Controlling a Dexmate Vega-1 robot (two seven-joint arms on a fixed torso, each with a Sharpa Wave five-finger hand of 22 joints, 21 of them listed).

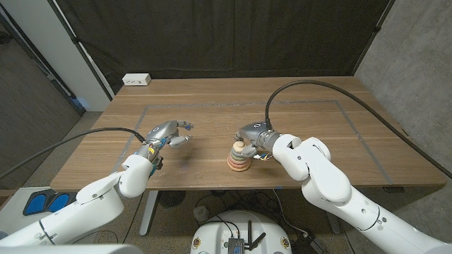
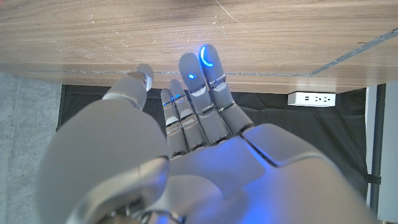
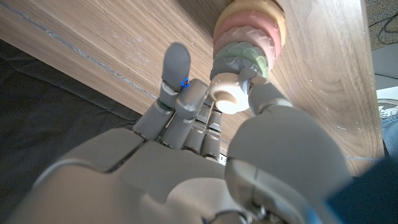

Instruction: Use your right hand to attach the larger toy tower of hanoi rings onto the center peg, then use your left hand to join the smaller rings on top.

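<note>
A stack of pastel rings [image 1: 238, 161] stands on the table [image 1: 318, 134] near its front edge, widest ring at the base, with a cream knob [image 1: 240, 145] on top. My right hand [image 1: 256, 134] reaches the stack's top from behind and to the right. In the right wrist view the thumb [image 3: 258, 93] and fingers [image 3: 186, 96] press on either side of the cream knob [image 3: 227, 93], above the grey, green and pink rings [image 3: 249, 37]. My left hand [image 1: 169, 132] hovers well left of the stack, fingers [image 2: 199, 93] spread and holding nothing.
A white power strip [image 1: 136, 80] lies at the table's far left corner, also seen in the left wrist view [image 2: 311, 98]. Grey tape lines [image 1: 353, 123] mark a rectangle on the wood. A black cable [image 1: 318, 85] arcs over the right side.
</note>
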